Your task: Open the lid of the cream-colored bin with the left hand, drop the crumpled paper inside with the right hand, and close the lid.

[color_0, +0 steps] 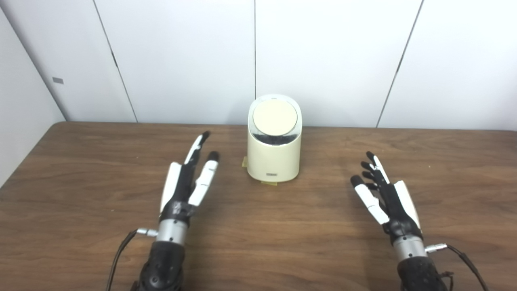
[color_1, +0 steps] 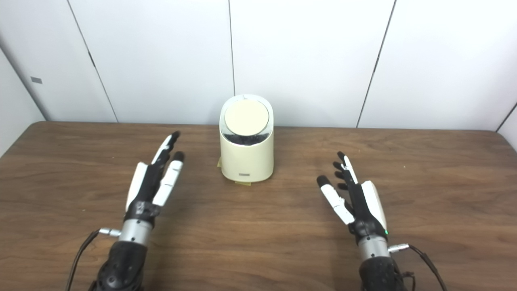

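The cream-colored bin (color_0: 274, 155) was set mid-counter near the wall, its round lid (color_0: 275, 118) shut. It was judged light, rigid and smooth, best taken at the lid's rim. No crumpled paper was seen. The left hand (color_0: 185, 184) and right hand (color_0: 385, 195) were held spread and empty over the wooden counter (color_0: 80, 169), white panelled walls (color_0: 181, 56) behind.

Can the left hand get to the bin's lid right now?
Probably yes: the open left hand sits apart from the bin, with bare table between, and nothing covers the lid.
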Controlling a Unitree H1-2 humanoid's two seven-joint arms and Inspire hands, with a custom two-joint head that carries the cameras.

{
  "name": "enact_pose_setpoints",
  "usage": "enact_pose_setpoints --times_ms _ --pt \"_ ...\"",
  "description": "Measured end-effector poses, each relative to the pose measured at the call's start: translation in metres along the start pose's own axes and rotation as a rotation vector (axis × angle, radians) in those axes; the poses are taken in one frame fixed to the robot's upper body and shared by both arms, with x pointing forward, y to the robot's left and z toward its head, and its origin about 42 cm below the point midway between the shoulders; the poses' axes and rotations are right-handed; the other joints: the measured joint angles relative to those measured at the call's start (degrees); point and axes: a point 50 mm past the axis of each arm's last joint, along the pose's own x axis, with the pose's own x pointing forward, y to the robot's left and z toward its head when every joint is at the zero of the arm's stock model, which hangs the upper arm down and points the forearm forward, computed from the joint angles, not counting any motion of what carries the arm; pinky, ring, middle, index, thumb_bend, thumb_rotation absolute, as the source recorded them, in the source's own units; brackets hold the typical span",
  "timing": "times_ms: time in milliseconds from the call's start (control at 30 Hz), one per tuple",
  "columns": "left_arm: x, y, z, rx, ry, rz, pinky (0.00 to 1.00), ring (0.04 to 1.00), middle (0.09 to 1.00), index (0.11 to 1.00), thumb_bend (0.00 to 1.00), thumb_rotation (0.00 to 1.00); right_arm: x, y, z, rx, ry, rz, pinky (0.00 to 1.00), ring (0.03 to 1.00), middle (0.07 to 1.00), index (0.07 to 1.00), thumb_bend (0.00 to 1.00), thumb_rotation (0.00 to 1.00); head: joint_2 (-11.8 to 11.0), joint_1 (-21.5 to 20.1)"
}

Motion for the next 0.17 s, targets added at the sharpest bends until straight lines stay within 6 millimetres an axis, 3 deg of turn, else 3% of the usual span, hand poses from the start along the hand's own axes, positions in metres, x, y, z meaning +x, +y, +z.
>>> enact_pose_setpoints --times_ms 167 --pt "-0.02 0.001 -0.016 -0.12 0.066 -0.011 1.0 1.0 1.0 1.0 0.52 0.98 0.002 -0.002 0.005 0.177 0.027 -0.015 0.82 0.925 0.941 0.962 0.48 1.0 0.44 -0.27"
